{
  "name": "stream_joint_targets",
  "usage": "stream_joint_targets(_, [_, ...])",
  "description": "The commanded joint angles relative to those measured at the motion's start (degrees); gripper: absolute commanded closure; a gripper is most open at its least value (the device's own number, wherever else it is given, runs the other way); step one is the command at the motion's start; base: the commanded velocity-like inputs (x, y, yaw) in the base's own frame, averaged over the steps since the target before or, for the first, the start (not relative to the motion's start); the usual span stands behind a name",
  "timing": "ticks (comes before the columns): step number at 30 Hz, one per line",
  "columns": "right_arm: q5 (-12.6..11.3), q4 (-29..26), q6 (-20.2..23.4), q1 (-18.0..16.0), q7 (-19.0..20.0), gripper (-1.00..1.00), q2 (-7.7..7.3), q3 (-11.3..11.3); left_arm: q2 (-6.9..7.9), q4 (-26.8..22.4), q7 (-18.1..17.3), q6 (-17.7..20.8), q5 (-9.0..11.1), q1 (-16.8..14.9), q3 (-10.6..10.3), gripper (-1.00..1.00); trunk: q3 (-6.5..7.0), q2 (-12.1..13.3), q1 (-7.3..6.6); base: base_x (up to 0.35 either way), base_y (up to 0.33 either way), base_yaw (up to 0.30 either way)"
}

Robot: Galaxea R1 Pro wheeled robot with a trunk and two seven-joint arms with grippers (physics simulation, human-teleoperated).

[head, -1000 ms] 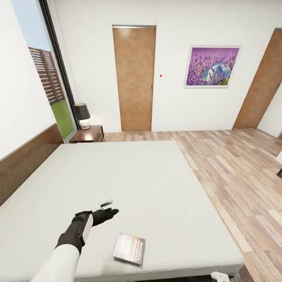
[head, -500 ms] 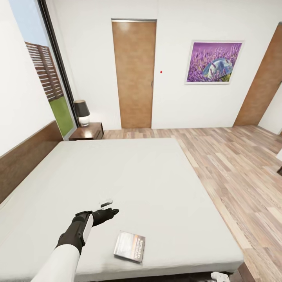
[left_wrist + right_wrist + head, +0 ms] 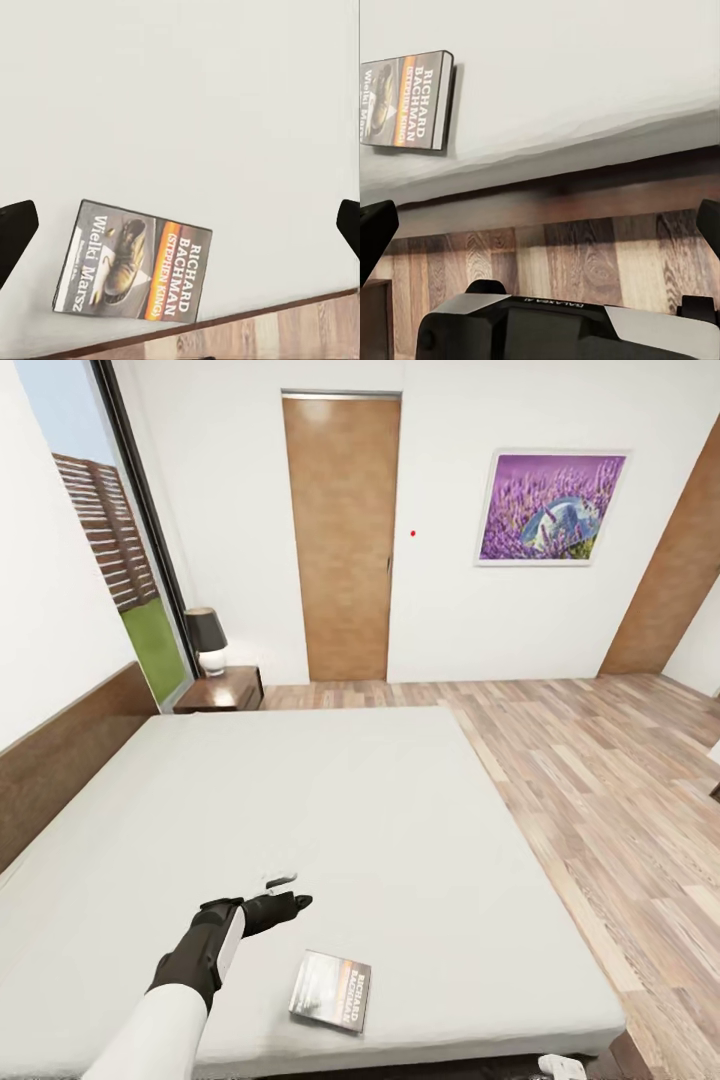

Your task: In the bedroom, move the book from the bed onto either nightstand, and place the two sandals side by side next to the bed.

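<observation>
The book [image 3: 330, 990] lies flat on the pale mattress of the bed [image 3: 330, 810], close to the near edge. My left gripper [image 3: 290, 893] hovers over the mattress a little beyond and left of the book, open and holding nothing. In the left wrist view the book [image 3: 133, 262] lies below the spread fingertips [image 3: 15, 234]. My right gripper [image 3: 540, 225] is open and low beside the bed frame, with the book [image 3: 406, 99] up on the mattress. A nightstand [image 3: 222, 690] stands at the bed's far corner. The sandals are out of view.
A dark-shaded lamp [image 3: 206, 641] stands on the nightstand by a tall window [image 3: 110, 550]. The brown headboard [image 3: 60, 760] runs along the left wall. A wooden door [image 3: 340, 540] and a purple picture [image 3: 550, 506] are on the far wall. Wood-plank floor [image 3: 610, 780] spreads right of the bed.
The whole view has shifted a little, so the camera moved. My left gripper has edged slightly farther out over the mattress. The book has not moved.
</observation>
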Motion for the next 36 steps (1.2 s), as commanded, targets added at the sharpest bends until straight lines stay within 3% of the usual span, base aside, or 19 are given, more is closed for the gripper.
stream_joint_targets(1, [-0.3,0.1,0.0,-0.1,0.3,-1.0,-0.03,-0.1,-0.08,-0.1,-1.8,0.2,-0.6,0.0,-1.8,-1.0,-0.21,-0.1,0.03,0.0,0.0,0.0])
stream_joint_targets(3, [-0.3,0.1,0.0,-0.1,0.4,-1.0,-0.06,-0.1,-0.04,-0.1,-3.6,0.1,-0.6,0.2,-6.1,-1.0,-0.39,-0.1,0.03,0.0,0.0,0.0])
stream_joint_targets(5, [-0.4,0.1,0.0,-0.1,0.4,-1.0,-0.07,-0.1,0.0,-0.1,-4.3,0.1,-0.6,0.2,-8.3,-1.0,-0.57,-0.1,0.03,0.0,0.0,0.0])
stream_joint_targets(7, [-0.4,0.1,0.0,-0.1,0.4,-1.0,-0.08,-0.1,0.06,-0.1,-4.6,0.1,-0.5,0.3,-9.1,-1.0,-0.75,-0.1,0.03,0.0,0.0,0.0])
stream_joint_targets(36, [-0.4,0.0,0.0,-0.1,0.4,-1.0,-0.08,-0.1,0.12,-0.1,-4.7,0.1,-0.4,0.3,-9.7,-1.0,-3.37,-0.1,0.03,0.0,0.0,0.0])
